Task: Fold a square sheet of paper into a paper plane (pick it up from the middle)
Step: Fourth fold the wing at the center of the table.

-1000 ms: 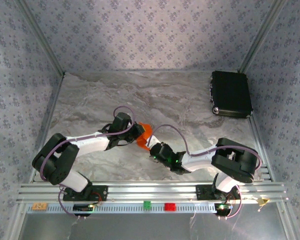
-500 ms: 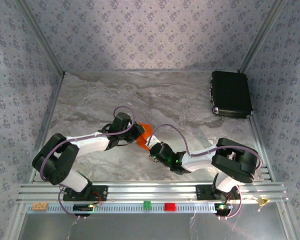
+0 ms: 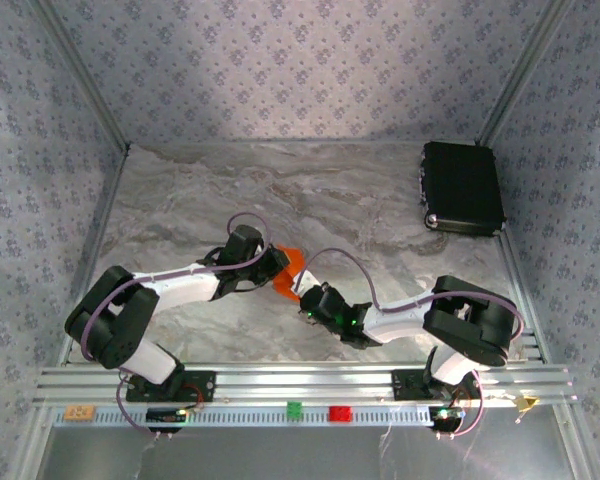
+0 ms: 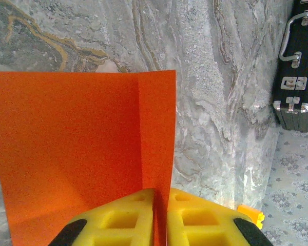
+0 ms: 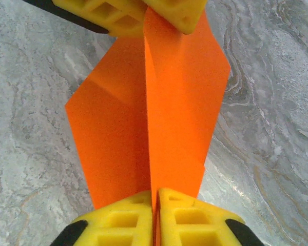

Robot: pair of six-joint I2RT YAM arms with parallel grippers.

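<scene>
**A:** Where does the orange paper (image 3: 292,267) sit?

**B:** In the overhead view it is just left of the frame's centre, a small bright patch on the marble table (image 3: 330,190). It lies right between the two arm tips. The black case (image 3: 463,187) is well apart from it, in the upper right.

**A:** And the left gripper (image 3: 276,266)?

**B:** It comes in from the paper's left side. In its own wrist view the left gripper (image 4: 160,197) is at the bottom centre, with its yellow fingers pressed together on the paper (image 4: 77,148). A vertical crease rises straight out of the pinch. A broad panel spreads across the left half of the frame, and a narrow strip stands to the right of the crease. The black case (image 4: 297,66) is at the upper right edge.

**A:** The right gripper (image 3: 306,297)?

**B:** It is at the paper's lower right in the overhead view. In the right wrist view the right gripper (image 5: 155,197) is also clamped shut on the crease, at the bottom centre. The paper (image 5: 179,107) runs up the middle of the frame, with one flap splaying left and one right. At the top centre the left gripper (image 5: 143,13) pinches the far end of the same crease.

**A:** Does the paper touch the table?

**B:** I cannot tell.
</scene>
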